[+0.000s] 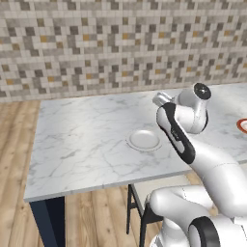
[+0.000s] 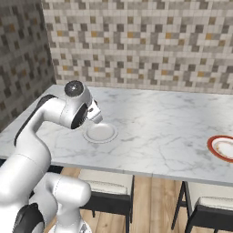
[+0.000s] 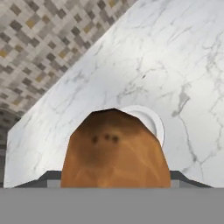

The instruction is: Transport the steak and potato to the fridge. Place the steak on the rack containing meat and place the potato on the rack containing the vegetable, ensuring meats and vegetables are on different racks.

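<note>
The brown, rough-skinned potato (image 3: 114,151) is seen in the hand view directly between the finger positions, and the gripper (image 3: 114,186) is judged to be closed on it at a medium width; the tips themselves are hidden behind it. The potato is held above the small white round plate (image 3: 152,122), which lies on the white marble counter (image 1: 87,144). In the base views the hand is seen raised above that plate (image 1: 144,140), near the middle of the counter. A red-rimmed plate (image 2: 223,148) lies well apart at the far right. The potato is judged lifted and ready for transport. For this step, the grip is best kept firm and the hand level while the base drives. The steak and fridge cannot be located.
</note>
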